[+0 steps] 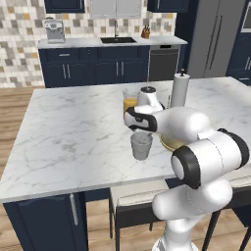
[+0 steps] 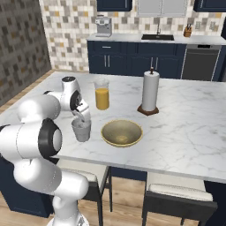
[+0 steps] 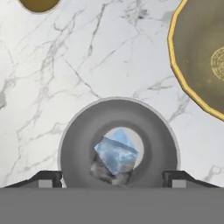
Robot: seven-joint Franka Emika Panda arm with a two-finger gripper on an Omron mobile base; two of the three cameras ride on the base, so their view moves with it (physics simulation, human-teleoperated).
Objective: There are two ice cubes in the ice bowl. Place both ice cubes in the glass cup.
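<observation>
The grey glass cup stands on the marble island near its front edge. My gripper hangs straight above it, open, fingertips spread to either side of the cup's rim with nothing between them. Looking down the cup's mouth, I see a pale blue ice cube and a greyer second cube partly under it. The yellowish ice bowl sits just right of the cup and looks bare inside; my arm hides most of it in the left base view.
A taller glass of orange juice stands just behind the cup. A paper towel roll on its holder is further back right. Two stools sit under the island's front edge.
</observation>
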